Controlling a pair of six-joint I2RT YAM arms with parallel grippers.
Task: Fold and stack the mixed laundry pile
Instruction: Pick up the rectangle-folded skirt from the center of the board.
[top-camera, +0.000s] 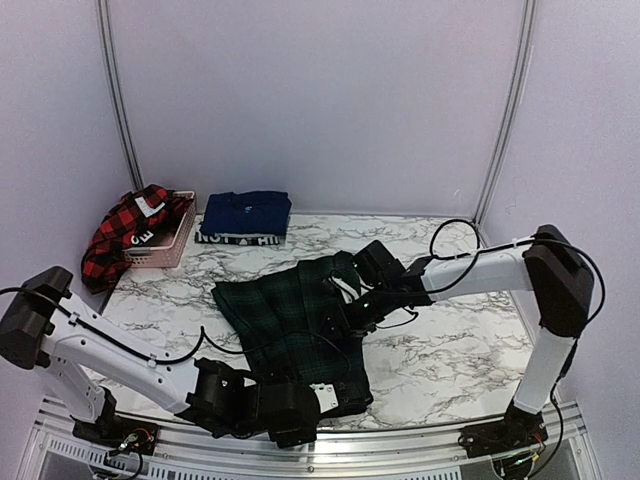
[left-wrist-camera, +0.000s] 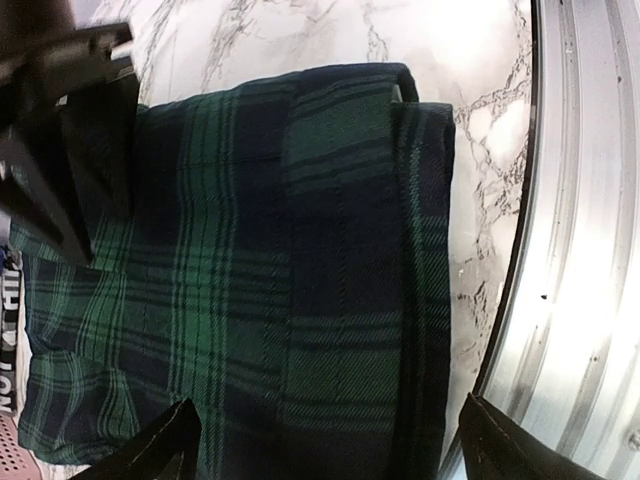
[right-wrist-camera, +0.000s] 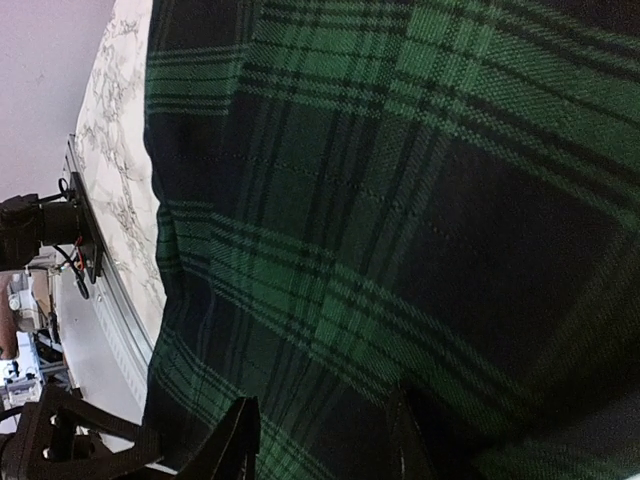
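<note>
A dark green plaid piece (top-camera: 290, 330) lies spread on the marble table (top-camera: 450, 340). My left gripper (top-camera: 300, 412) hovers over its near corner by the table's front rail. In the left wrist view (left-wrist-camera: 330, 445) its jaws stand wide open over the plaid (left-wrist-camera: 300, 250). My right gripper (top-camera: 352, 312) sits on the piece's right edge. In the right wrist view (right-wrist-camera: 322, 430) its jaws are narrowed with plaid cloth (right-wrist-camera: 400, 200) between them. A folded navy piece with a white lettered band (top-camera: 245, 217) lies at the back. A red-and-black checked shirt (top-camera: 125, 235) hangs over the basket.
A pink perforated basket (top-camera: 170, 238) stands at the back left corner. The metal front rail (left-wrist-camera: 580, 250) runs right next to the plaid's near edge. Bare marble shows on the right half of the table. Walls close off the back and sides.
</note>
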